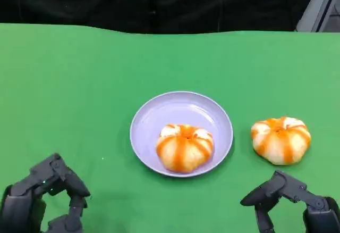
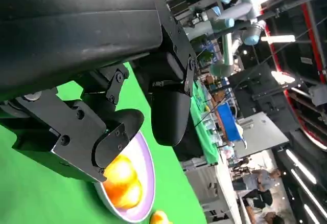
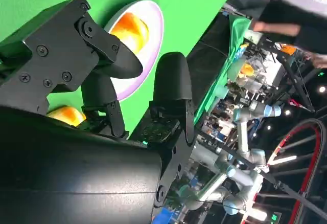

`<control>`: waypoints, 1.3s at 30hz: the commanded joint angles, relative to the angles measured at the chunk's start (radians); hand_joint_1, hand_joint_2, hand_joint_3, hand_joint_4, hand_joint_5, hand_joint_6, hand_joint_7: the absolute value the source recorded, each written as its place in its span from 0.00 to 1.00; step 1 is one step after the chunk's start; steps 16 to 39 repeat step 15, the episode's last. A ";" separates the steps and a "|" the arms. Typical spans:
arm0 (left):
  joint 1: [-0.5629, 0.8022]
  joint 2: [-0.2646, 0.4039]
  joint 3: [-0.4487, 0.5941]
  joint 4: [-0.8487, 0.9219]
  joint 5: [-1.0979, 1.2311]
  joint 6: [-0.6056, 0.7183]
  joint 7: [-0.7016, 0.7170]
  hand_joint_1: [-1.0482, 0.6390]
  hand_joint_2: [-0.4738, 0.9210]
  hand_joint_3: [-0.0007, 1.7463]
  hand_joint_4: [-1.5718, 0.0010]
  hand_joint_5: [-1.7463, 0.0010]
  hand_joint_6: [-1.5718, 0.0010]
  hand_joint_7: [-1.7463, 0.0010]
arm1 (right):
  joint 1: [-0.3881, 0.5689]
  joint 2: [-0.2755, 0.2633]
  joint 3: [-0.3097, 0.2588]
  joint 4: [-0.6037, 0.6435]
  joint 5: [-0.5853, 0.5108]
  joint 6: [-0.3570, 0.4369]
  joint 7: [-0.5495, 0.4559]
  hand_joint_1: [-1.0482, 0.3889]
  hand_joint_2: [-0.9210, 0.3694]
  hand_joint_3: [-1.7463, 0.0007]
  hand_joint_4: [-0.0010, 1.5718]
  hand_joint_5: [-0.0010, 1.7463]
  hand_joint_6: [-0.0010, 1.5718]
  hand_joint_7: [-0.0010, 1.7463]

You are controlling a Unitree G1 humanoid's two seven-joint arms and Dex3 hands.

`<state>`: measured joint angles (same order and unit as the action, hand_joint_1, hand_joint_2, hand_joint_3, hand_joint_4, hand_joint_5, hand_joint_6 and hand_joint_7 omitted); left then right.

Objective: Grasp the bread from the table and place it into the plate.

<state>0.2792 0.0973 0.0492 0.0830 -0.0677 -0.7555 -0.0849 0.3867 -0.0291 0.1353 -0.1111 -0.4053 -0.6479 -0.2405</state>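
A lilac plate (image 1: 154,110) sits mid-table with one orange-striped bread (image 1: 184,146) lying in its near part. A second bread (image 1: 281,139) of the same look rests on the green cloth to the plate's right. My right hand (image 1: 289,201) hovers at the near right edge, just in front of that loose bread, fingers apart and holding nothing. My left hand (image 1: 48,196) stays at the near left corner, fingers apart, empty. The left wrist view shows the plate (image 2: 145,183) with its bread (image 2: 121,180). In the right wrist view I see the plate (image 3: 153,29), its bread (image 3: 129,29), and the loose bread (image 3: 66,115).
Green cloth (image 1: 69,84) covers the whole table, whose far edge meets a dark backdrop (image 1: 159,4). The wrist views show a lab background with other robot arms (image 3: 245,127) and people (image 2: 260,183) far from the table.
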 commanded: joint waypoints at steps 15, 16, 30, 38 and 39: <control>0.009 -0.003 0.000 0.024 0.037 -0.029 -0.009 0.62 0.65 0.72 0.45 0.03 0.50 0.12 | 0.021 -0.009 -0.001 -0.011 -0.015 -0.014 -0.005 0.67 0.44 0.27 0.45 0.88 0.49 0.69; 0.009 -0.003 0.000 0.024 0.037 -0.029 -0.009 0.62 0.65 0.72 0.45 0.03 0.50 0.12 | 0.021 -0.009 -0.001 -0.011 -0.015 -0.014 -0.005 0.67 0.44 0.27 0.45 0.88 0.49 0.69; 0.009 -0.003 0.000 0.024 0.037 -0.029 -0.009 0.62 0.65 0.72 0.45 0.03 0.50 0.12 | 0.021 -0.009 -0.001 -0.011 -0.015 -0.014 -0.005 0.67 0.44 0.27 0.45 0.88 0.49 0.69; 0.009 -0.003 0.000 0.024 0.037 -0.029 -0.009 0.62 0.65 0.72 0.45 0.03 0.50 0.12 | 0.021 -0.009 -0.001 -0.011 -0.015 -0.014 -0.005 0.67 0.44 0.27 0.45 0.88 0.49 0.69; 0.009 -0.003 0.000 0.024 0.037 -0.029 -0.009 0.62 0.65 0.72 0.45 0.03 0.50 0.12 | 0.021 -0.009 -0.001 -0.011 -0.015 -0.014 -0.005 0.67 0.44 0.27 0.45 0.88 0.49 0.69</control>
